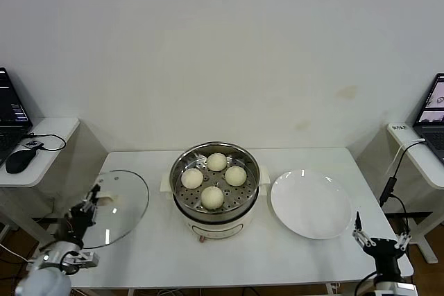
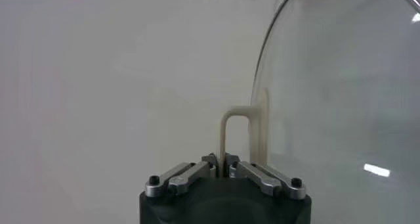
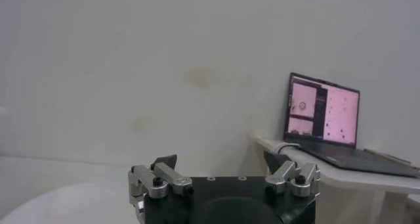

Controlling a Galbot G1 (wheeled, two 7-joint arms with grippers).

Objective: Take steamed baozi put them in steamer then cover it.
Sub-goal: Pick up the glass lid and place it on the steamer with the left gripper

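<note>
1. Since all four steamed baozi (image 1: 216, 179) already sit on the perforated tray inside the steamer (image 1: 248, 197), the loading part looks done; what is left, as I judge it, is the covering.
2. The cover (image 1: 128, 202) is not yet on the pot; in the head view it lies well to the steamer's left, near the table's (image 1: 277, 254) left edge, with its glass dome catching a highlight.
3. The left gripper (image 2: 221, 167) is pinched narrow on the cover's cream handle (image 2: 237, 136); in the left wrist view the handle's thin loop rises straight out from between the closed fingers, and the glass disc stands beside it.
4. The right gripper (image 3: 223, 173) is spread wide and holds nothing; it is parked raised off the table's front right corner, well apart from the work.
5. Containers: the steamer holds the four buns, three in an arc at the back and one at the front, close together; the white plate (image 1: 311, 204) just to the steamer's right is bare.
6. The next step, by my reading, is carrying the cover across and seating its rim squarely on the pot.
</note>
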